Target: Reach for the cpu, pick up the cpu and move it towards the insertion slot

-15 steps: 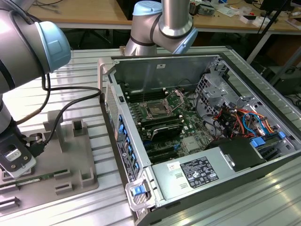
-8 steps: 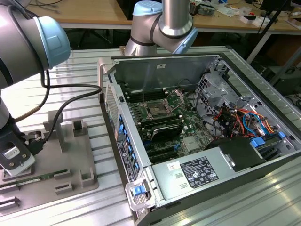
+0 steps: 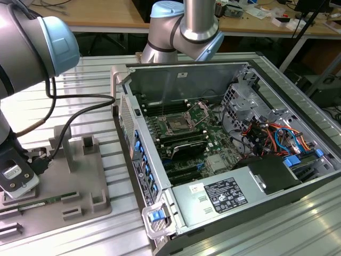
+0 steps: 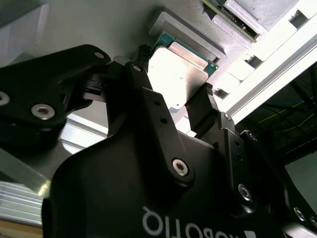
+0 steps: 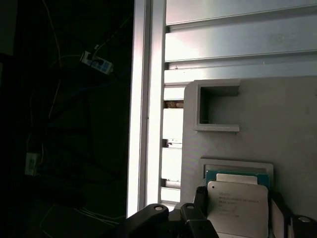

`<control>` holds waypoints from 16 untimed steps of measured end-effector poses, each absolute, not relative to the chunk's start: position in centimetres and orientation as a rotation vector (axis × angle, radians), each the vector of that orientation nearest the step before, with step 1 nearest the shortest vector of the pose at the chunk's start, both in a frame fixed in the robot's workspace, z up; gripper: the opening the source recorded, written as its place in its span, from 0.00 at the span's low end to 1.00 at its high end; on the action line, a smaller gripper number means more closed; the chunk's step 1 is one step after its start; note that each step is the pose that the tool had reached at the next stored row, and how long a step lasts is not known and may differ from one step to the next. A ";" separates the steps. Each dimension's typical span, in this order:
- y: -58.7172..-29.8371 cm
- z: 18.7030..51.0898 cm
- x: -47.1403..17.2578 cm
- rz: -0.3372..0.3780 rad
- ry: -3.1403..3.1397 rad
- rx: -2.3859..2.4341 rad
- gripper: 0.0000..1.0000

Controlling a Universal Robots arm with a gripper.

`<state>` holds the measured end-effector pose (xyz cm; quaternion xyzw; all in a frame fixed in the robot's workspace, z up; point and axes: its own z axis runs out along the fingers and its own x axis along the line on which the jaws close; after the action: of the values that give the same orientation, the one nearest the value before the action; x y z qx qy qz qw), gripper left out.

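Note:
The cpu (image 4: 179, 69) is a flat square chip with a silvery top and a thin green rim. It lies in a grey holder (image 5: 237, 165) on the fixture plate. My gripper (image 4: 173, 82) straddles it, and one black finger (image 4: 141, 67) and the other finger (image 4: 207, 101) press against opposite edges. In the first wrist view the cpu (image 5: 237, 208) shows between the same fingertips of the gripper (image 5: 237, 198). In the exterior view the gripper (image 3: 16, 178) hangs low over the plate at the exterior view's left. The insertion slot (image 3: 176, 126) is the square socket on the green board inside the open computer case.
The grey fixture plate (image 3: 80, 186) carries raised blocks and a long green memory stick (image 3: 32, 204). The open computer case (image 3: 234, 160) stands to the exterior view's right, with cables, a drive cage and a power supply. A black cable (image 3: 80, 106) hangs from the arm.

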<state>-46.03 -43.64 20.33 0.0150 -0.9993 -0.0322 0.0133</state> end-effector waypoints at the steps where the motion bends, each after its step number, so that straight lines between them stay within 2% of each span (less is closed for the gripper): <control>1: -43.6 20.4 -46.0 -0.100 -3.113 0.047 0.55; 16: -43.6 20.8 -46.0 -0.100 -3.113 0.047 0.55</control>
<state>-46.02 -43.64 20.83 0.0150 -0.9993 -0.0322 0.0133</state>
